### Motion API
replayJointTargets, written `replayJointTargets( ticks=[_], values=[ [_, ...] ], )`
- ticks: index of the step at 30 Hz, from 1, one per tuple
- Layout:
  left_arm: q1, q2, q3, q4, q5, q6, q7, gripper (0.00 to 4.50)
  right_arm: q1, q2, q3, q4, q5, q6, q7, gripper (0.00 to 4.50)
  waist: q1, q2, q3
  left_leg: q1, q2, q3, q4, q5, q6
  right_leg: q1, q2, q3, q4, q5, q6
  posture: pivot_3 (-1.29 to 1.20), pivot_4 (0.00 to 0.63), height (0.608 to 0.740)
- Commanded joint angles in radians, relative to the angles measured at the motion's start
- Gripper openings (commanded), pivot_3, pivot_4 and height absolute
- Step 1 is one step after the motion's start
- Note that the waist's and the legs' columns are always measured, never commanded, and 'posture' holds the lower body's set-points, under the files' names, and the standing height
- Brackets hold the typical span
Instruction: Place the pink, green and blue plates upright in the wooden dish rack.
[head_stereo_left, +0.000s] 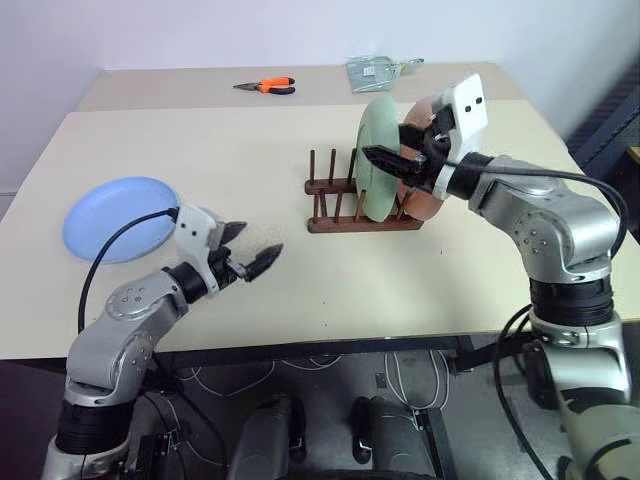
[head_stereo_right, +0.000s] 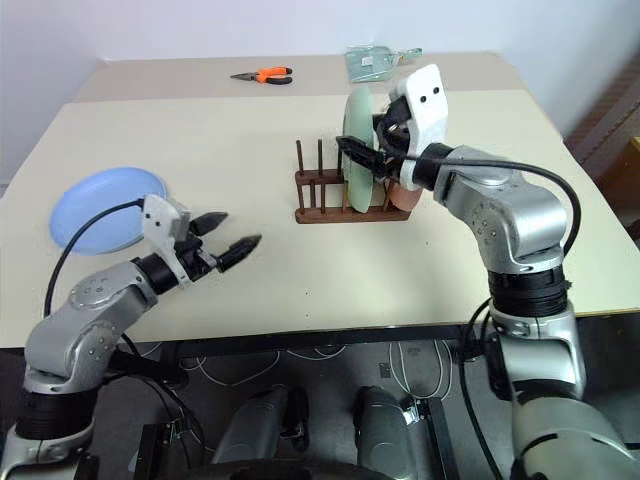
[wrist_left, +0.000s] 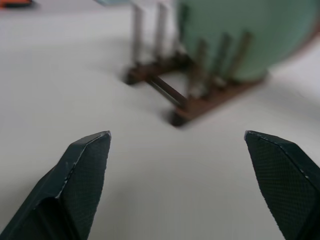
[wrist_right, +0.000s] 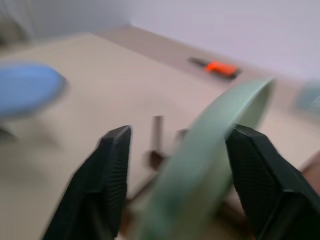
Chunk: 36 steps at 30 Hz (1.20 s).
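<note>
Beige tabletop (head_stereo_left: 270, 150), head view: pale mint green round plate (head_stereo_left: 378, 150) and salmon pink plate (head_stereo_left: 428, 200) upright in dark brown wooden dish rack (head_stereo_left: 345, 205); light blue plate (head_stereo_left: 118, 218) flat, well apart, left to do. Left wrist: left gripper (wrist_left: 177, 150) spread, empty. Right wrist: right gripper (wrist_right: 177, 145) released, straddling green rim. No writing legible.

Table (head_stereo_left: 250, 140): beige top. A second, like top abuts its far edge, with a seam running across between them.

Pliers (head_stereo_left: 268, 86): orange handles, dark jaws. They lie flat on the far top at about 11 o'clock from the table's centre, jaws pointing left.

Clear dustpan (head_stereo_left: 378, 72): a flat, pale greenish transparent item. It lies on the far top at about 1 o'clock, well apart from the pliers.

Cables (head_stereo_left: 330, 375): white leads lie on the floor under the near edge.
</note>
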Motion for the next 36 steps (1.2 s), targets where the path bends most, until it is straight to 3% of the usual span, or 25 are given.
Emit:
replayJointTargets(
  ticks=[1, 3, 7, 8, 10, 11, 12, 15, 20, 23, 27, 30, 36],
  values=[
    [-0.111, -0.049, 0.166, 0.063, -0.007, -0.008, 0.198, 4.5, -0.025, -0.023, 0.014, -0.059, -0.11, -0.16, 0.03, 2.94, -0.001, 0.0, 0.0, 0.0, 0.0, 0.0, 0.0, 0.0, 0.0, 0.0, 0.0, 0.0, 0.0, 0.0, 0.0, 0.0, 0.15, 0.74],
    [-0.195, -0.063, 0.265, 0.155, 0.059, -0.003, 0.388, 4.5, -0.025, -0.069, 0.066, -0.04, -0.262, -0.324, 0.038, 2.94, -0.001, 0.0, 0.0, 0.0, 0.0, 0.0, 0.0, 0.0, 0.0, 0.0, 0.0, 0.0, 0.0, 0.0, 0.0, 0.0, 0.15, 0.74],
    [-0.257, 0.013, 0.364, 0.298, 0.323, 0.088, 0.763, 4.5, -0.032, -0.104, 0.102, 0.043, -0.474, -0.599, -0.016, 2.94, -0.009, -0.001, 0.0, 0.002, 0.0, 0.0, 0.0, 0.0, 0.0, 0.001, 0.0, 0.0, 0.0, 0.0, 0.0, 0.0, 0.15, 0.74],
    [-0.256, 0.012, 0.404, 0.293, 0.34, 0.115, 0.813, 4.5, -0.033, -0.103, 0.103, 0.062, -0.498, -0.654, -0.015, 3.21, -0.008, -0.001, 0.0, 0.002, 0.0, 0.001, 0.0, 0.0, 0.0, 0.001, 0.001, 0.0, 0.0, 0.0, 0.001, 0.0, 0.15, 0.74],
    [-0.248, -0.006, 0.449, 0.253, 0.338, 0.162, 0.841, 4.5, -0.033, -0.08, 0.093, 0.08, -0.503, -0.717, -0.007, 3.79, -0.005, -0.003, 0.001, 0.002, 0.0, 0.001, 0.0, 0.0, 0.0, 0.001, 0.001, 0.0, -0.001, -0.001, 0.001, 0.0, 0.15, 0.74],
    [-0.251, -0.022, 0.468, 0.237, 0.332, 0.212, 0.855, 4.5, -0.035, -0.064, 0.092, 0.078, -0.495, -0.731, 0.003, 4.31, 0.0, -0.004, 0.001, 0.002, 0.0, 0.001, 0.0, 0.0, 0.0, 0.002, 0.001, 0.0, -0.002, -0.001, 0.001, 0.0, 0.15, 0.74],
    [-0.269, -0.056, 0.513, 0.226, 0.306, 0.267, 0.876, 4.5, -0.034, -0.046, 0.097, 0.068, -0.482, -0.742, 0.02, 4.44, 0.004, -0.004, 0.001, 0.002, 0.0, 0.0, 0.0, 0.0, 0.0, 0.003, 0.0, -0.001, -0.002, -0.001, 0.001, 0.0, 0.15, 0.74],
    [-0.301, -0.112, 0.59, 0.207, 0.283, 0.391, 0.905, 4.5, -0.013, -0.001, 0.119, 0.025, -0.433, -0.744, 0.092, 4.44, 0.013, -0.006, 0.001, 0.002, 0.0, -0.004, 0.001, 0.0, -0.001, 0.007, -0.001, -0.003, -0.004, -0.001, 0.001, 0.0, 0.15, 0.74],
    [-0.331, -0.167, 0.644, 0.24, 0.187, 0.512, 0.81, 4.5, 0.063, 0.058, 0.187, -0.052, -0.424, -0.725, 0.166, 4.44, 0.017, -0.01, 0.0, 0.003, 0.0, -0.006, 0.001, 0.0, -0.001, 0.008, 0.0, -0.004, -0.004, -0.001, 0.001, 0.0, 0.15, 0.74],
    [-0.342, -0.2, 0.686, 0.246, 0.153, 0.521, 0.795, 3.73, 0.1, 0.076, 0.204, -0.078, -0.443, -0.716, 0.181, 4.5, 0.016, -0.01, 0.0, 0.003, 0.0, -0.006, 0.001, 0.001, -0.002, 0.008, 0.001, -0.004, -0.004, -0.001, 0.001, 0.0, 0.15, 0.74],
    [-0.35, -0.236, 0.722, 0.243, 0.145, 0.486, 0.809, 1.66, 0.118, 0.084, 0.205, -0.088, -0.467, -0.711, 0.186, 4.5, 0.014, -0.01, 0.0, 0.004, 0.0, -0.006, 0.001, 0.001, -0.002, 0.008, 0.001, -0.004, -0.004, -0.001, 0.001, 0.0, 0.15, 0.74],
    [-0.345, -0.222, 0.684, 0.238, 0.143, 0.452, 0.772, 0.11, 0.119, 0.084, 0.203, -0.084, -0.496, -0.712, 0.175, 4.5, 0.015, -0.01, 0.0, 0.004, 0.0, -0.006, 0.001, 0.001, -0.002, 0.008, 0.001, -0.004, -0.004, -0.001, 0.001, 0.0, 0.15, 0.74],
    [-0.318, -0.116, 0.343, 0.054, 0.138, 0.31, 0.519, 0.04, 0.082, 0.097, 0.222, -0.048, -0.502, -0.675, 0.213, 4.5, 0.02, -0.011, 0.0, 0.004, -0.001, -0.006, 0.001, 0.001, -0.003, 0.008, 0.001, -0.004, -0.004, -0.001, 0.001, 0.0, 0.15, 0.74]
  ],
)
